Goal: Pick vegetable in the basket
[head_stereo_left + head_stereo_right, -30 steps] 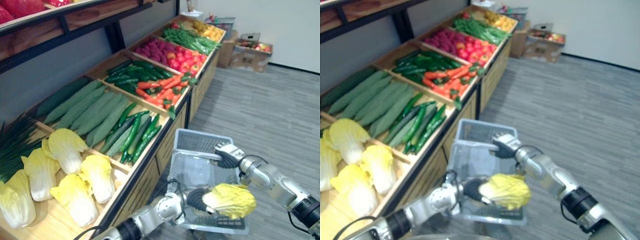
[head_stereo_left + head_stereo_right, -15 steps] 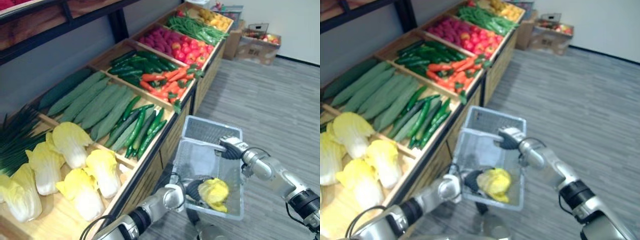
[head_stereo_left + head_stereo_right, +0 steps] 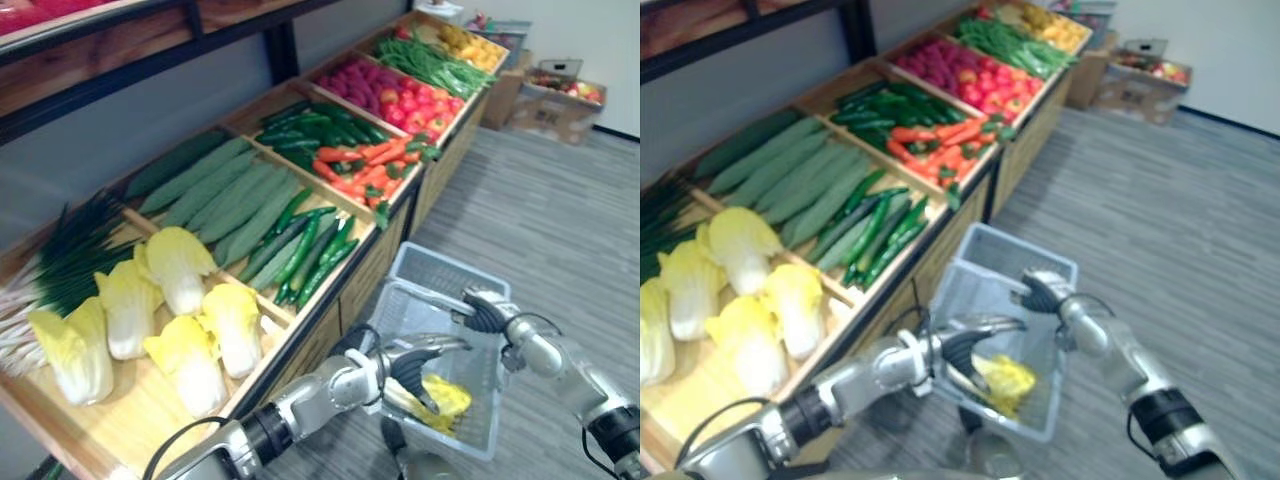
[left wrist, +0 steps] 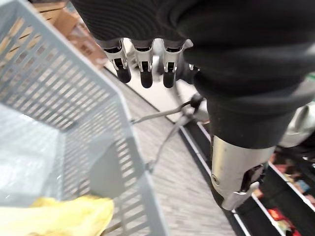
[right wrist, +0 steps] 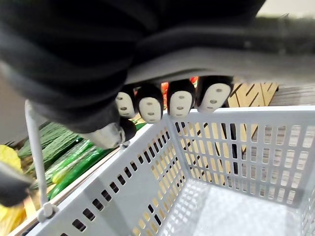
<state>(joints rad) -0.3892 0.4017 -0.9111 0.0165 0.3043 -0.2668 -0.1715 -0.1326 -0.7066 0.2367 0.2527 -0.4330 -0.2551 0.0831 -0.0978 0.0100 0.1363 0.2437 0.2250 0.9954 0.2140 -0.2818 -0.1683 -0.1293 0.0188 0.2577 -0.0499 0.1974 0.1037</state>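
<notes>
The veg is a yellow napa cabbage (image 3: pixel 437 398) with crinkly yellow leaves and pale ribs. It's lying on its side on the bottom of the basket (image 3: pixel 447 272), toward the near end. The basket is light grey plastic with slotted walls, open side up, and its thin wire handle (image 5: pixel 32 142) is swung up. It's just beside the front of the wooden produce stand (image 3: pixel 330 318).

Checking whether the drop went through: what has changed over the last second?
The left hand lowered the cabbage into the basket and let go; it now lies inside, the hand open above it. The right hand kept holding the basket.
</notes>
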